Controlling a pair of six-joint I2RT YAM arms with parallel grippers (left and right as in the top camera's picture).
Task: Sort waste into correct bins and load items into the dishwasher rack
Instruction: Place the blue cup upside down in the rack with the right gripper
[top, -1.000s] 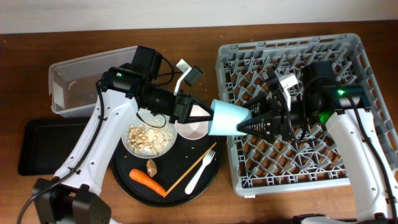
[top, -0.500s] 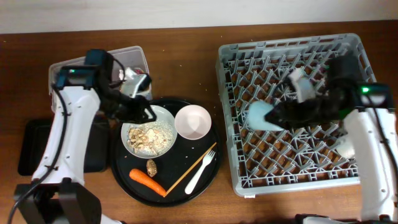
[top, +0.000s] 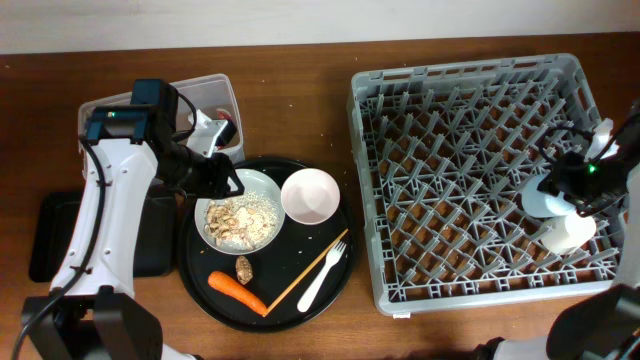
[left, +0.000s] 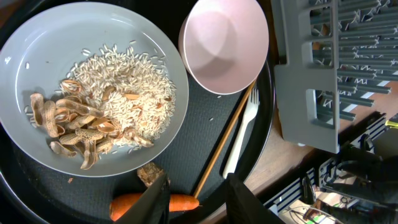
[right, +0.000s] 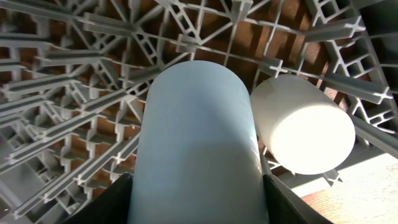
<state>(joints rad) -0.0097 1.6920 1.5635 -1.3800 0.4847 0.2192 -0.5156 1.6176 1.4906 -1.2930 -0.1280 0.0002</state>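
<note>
Blue cup (right: 198, 143) moved across rack (top: 420, 90) to right edge, beside white cup (right: 301, 124) — right claw (right: 199, 202) clamps it. Left claw (left: 196, 199) narrowly parted, empty, by plate (left: 37, 56).

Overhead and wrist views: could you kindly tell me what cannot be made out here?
- Tub contents: overhead, the left arm covers most.
- Carrot: left wrist, cut off by the bottom edge and a finger.
- Blue cup seating on the rack: right wrist, its own body hides it.

Inside grey rack (top: 465, 68), light-blue cup (right: 199, 143) is beside white cup (right: 301, 127).
</note>
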